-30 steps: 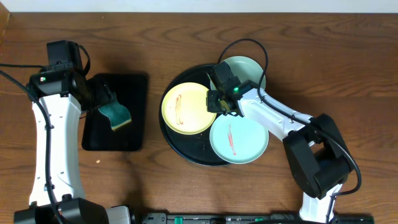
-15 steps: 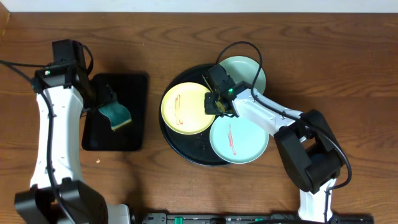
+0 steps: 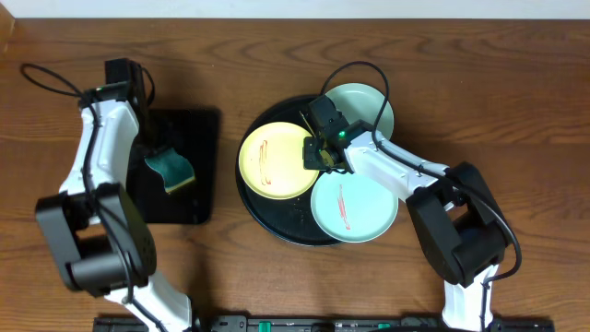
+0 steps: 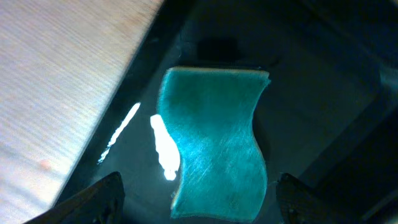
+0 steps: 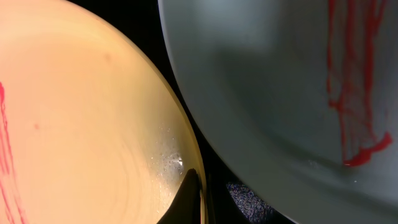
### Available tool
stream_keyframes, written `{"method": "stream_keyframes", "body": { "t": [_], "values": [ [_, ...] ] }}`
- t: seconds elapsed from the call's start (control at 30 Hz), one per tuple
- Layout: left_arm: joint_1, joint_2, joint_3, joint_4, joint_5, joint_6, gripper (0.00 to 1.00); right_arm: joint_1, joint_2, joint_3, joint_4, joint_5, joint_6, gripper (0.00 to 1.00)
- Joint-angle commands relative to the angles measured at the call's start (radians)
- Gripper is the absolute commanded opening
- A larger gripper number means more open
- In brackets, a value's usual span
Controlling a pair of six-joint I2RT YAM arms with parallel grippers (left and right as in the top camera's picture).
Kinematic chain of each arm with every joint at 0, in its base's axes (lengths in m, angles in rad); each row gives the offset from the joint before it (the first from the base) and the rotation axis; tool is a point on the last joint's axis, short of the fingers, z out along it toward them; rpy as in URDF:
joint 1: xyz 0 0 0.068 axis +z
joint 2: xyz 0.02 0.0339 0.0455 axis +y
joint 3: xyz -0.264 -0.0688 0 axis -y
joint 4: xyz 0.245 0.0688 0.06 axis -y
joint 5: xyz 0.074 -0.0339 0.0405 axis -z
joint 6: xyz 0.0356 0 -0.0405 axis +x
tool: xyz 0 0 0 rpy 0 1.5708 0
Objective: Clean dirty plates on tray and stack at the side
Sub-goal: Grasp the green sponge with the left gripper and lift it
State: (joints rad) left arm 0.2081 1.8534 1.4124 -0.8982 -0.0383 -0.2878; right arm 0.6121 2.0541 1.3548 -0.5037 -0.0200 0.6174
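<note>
Left gripper [image 4: 200, 198] spread wide, pointing down; right gripper [image 3: 323, 155] low, jaws shut.

The round black tray [image 3: 284, 221] with a raised rim lies flat right of the frame's centre in the overhead view, and all three plates rest on it. The pale yellow plate [image 3: 277, 164] fills the tray's left half and lies flat, with thin red streaks running up and down left of its middle. Small wet specks sit near its right rim. A pale mint-blue plate [image 3: 361, 210] lies at the tray's lower right, reaching out over the rim, with one long red streak down its centre. Its edge is just beside the yellow plate's, a narrow dark gap between them. A second mint-blue plate [image 3: 371, 104] sits at the tray's upper right, partly hidden.
</note>
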Motion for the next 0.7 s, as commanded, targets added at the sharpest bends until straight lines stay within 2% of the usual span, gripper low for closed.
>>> {"method": "stream_keyframes", "body": {
  "t": [0.0, 0.07, 0.2, 0.27, 0.43, 0.67],
  "values": [
    [0.005, 0.071, -0.004, 0.038, 0.088, 0.017, 0.76, 0.013, 0.025, 0.005, -0.005, 0.004, -0.005, 0.01],
    [0.005, 0.098, -0.004, 0.056, 0.103, 0.017, 0.75, 0.013, 0.025, 0.005, -0.005, 0.004, -0.005, 0.01],
    [0.005, 0.150, -0.004, 0.074, 0.106, 0.018, 0.63, 0.013, 0.025, 0.005, -0.005, 0.005, -0.005, 0.01],
    [0.005, 0.169, -0.004, 0.070, 0.102, 0.022, 0.62, 0.013, 0.025, 0.005, -0.005, 0.005, -0.005, 0.01],
    [0.005, 0.200, -0.004, 0.069, 0.072, 0.024, 0.63, 0.013, 0.026, 0.005, -0.005, 0.005, -0.005, 0.01],
    [0.005, 0.190, 0.035, 0.035, 0.072, 0.024, 0.72, 0.013, 0.026, 0.005, -0.004, 0.005, -0.005, 0.01]
  ]
}}
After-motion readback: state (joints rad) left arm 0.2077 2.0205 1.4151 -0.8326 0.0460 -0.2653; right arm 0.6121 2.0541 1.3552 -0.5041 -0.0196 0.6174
